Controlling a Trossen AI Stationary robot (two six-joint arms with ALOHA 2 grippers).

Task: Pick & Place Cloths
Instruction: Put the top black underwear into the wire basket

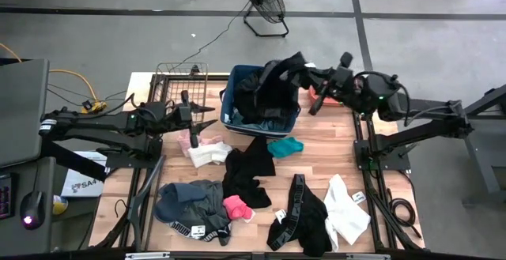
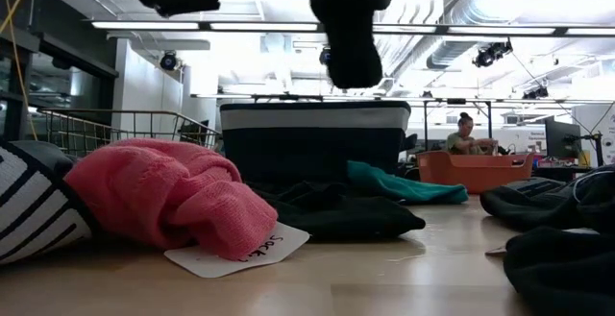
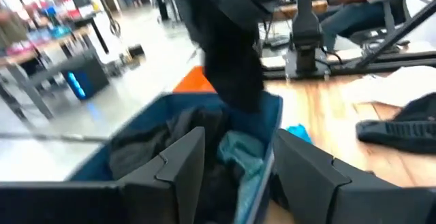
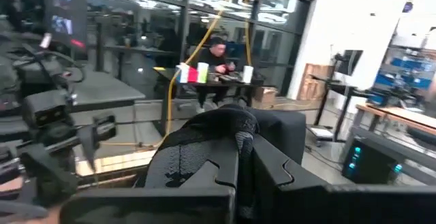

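A wooden counter [image 1: 316, 145] seen from above carries a blue fabric bin [image 1: 231, 102] near its far edge, and every place below is given from that bin. The bin already holds dark and teal cloths.

Directly above the bin hangs a black garment [image 1: 278, 86], long and limp, its length running straight down so its lower end dangles over the bin's open top. The right claw [image 1: 310, 77], just to the bin's right and above its rim, is pressed together on the upper end of this garment. So the garment lies straight below that claw, and the bin straight below the garment; the coming move looks like a plain release or a short lowering.

The left claw [image 1: 207, 116] waits just left of the bin, partly spread and holding nothing, pointing toward the bin's wall. It is the nearer arm to the pale pink and white cloths [image 1: 204, 151] lying just in front of the bin's left corner.

Further in front of the bin lie a teal cloth [image 1: 285, 145], black pieces and a bright pink cloth [image 1: 237, 207].
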